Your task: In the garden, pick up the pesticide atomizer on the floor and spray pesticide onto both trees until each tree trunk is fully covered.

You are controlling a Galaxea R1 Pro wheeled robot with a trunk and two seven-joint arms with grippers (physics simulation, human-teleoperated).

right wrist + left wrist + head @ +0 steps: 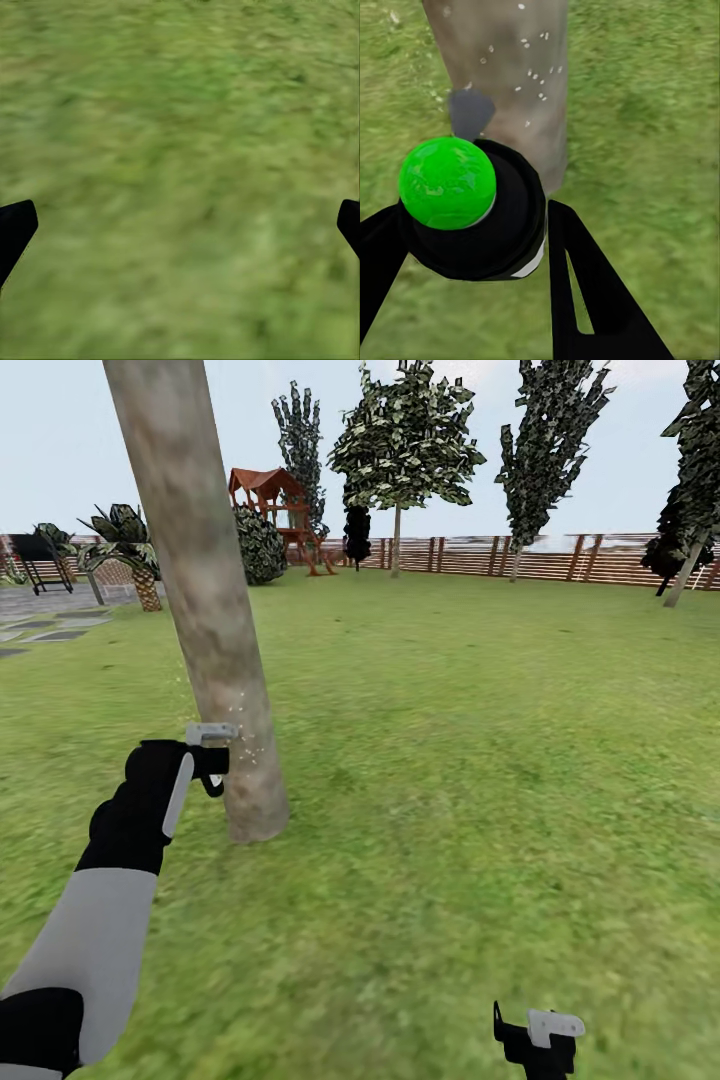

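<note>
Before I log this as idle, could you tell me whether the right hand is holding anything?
No, the right hand is open, its two black fingertips far apart over bare grass.

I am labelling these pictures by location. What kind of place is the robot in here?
Most likely a fenced back garden. A grass lawn runs to a brown slatted wooden fence, with a pale tree trunk close by and a red wooden play structure far off.

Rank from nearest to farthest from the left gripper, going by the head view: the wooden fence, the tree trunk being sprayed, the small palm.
1. Tree trunk: just ahead of the left gripper.
2. Small palm: far left, beside the paving.
3. Wooden fence: along the lawn's far edge.
</note>
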